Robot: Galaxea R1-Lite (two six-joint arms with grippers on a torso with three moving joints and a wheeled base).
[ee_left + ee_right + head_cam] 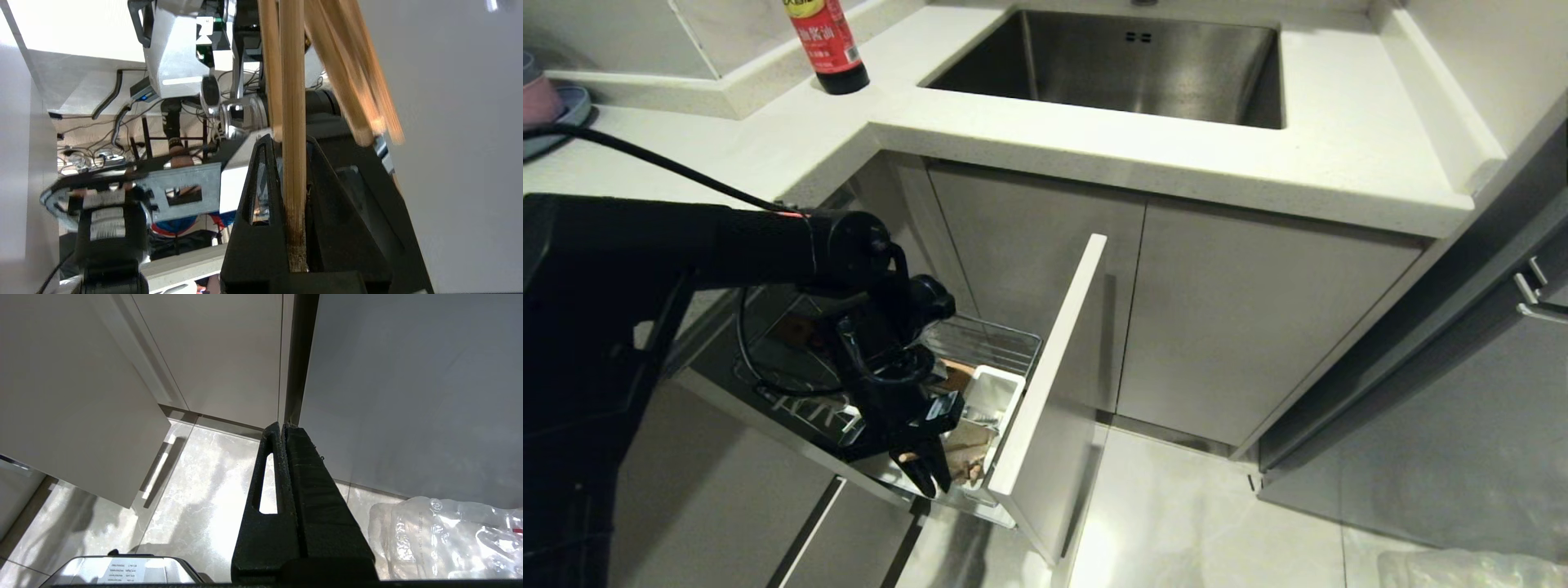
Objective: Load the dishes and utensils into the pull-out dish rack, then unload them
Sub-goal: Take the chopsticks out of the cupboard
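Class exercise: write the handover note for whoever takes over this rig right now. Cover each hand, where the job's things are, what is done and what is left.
Left hand: shut on the chopsticks, low over the front end of the pull-out dish rack, beside its white utensil caddy.
Right hand: shut, empty, parked above the floor.
Done: rack pulled out, chopsticks gripped.
Plate and bowl: on the counter at the far left; spoon: not in view.
Whether loading or unloading is under way cannot be told; locate the spoon first.

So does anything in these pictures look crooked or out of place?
Only a small thing: the left gripper is shut on one chopstick, while more wooden sticks beside it splay off at a slant rather than lying parallel. The pull-out dish rack stands open; nothing looks spilled or broken.
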